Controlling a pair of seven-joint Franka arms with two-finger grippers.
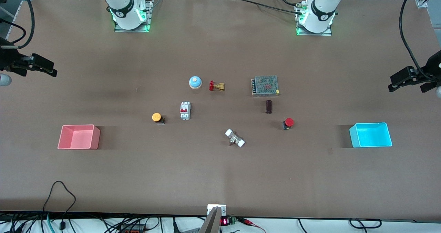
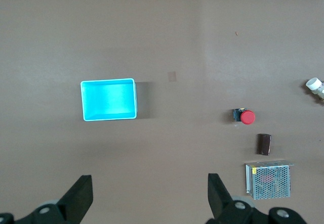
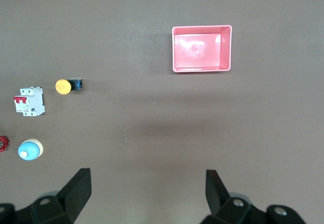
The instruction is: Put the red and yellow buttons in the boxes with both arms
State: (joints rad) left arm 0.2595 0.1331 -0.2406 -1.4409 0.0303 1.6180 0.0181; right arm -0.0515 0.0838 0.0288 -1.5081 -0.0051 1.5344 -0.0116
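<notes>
While both arms hang high at the table ends, we log the layout as follows.

Left gripper: the dark two-finger left gripper is over bare table at the left arm's end; we see its fingers spread wide apart with nothing between them.

Right gripper: the dark two-finger right gripper is over bare table at the right arm's end; fingers likewise spread wide, holding nothing.

Red button: the small red domed push button on a black base stands upright on the brown table, toward the left arm's end, well apart from both bins.

Yellow button: the small yellow-orange domed push button on a black base also stands upright, toward the right arm's end of the central cluster.

Cyan box: the thin-walled cyan rectangular plastic bin sits at the left arm's end, slightly nearer to the front camera than the red button; we see nothing in it.

Pink box: the thin-walled pink rectangular plastic bin sits at the right arm's end, slightly nearer than the yellow button; nothing in it either.

Other items: a white circuit breaker with red switches is just beside the yellow button; a blue dome bell with a cream top and a brass valve with a red handle lie farther from the front camera; a perforated metal power supply box and a small dark brown block lie farther than the red button; a metal fitting with white end caps lies nearest.
</notes>
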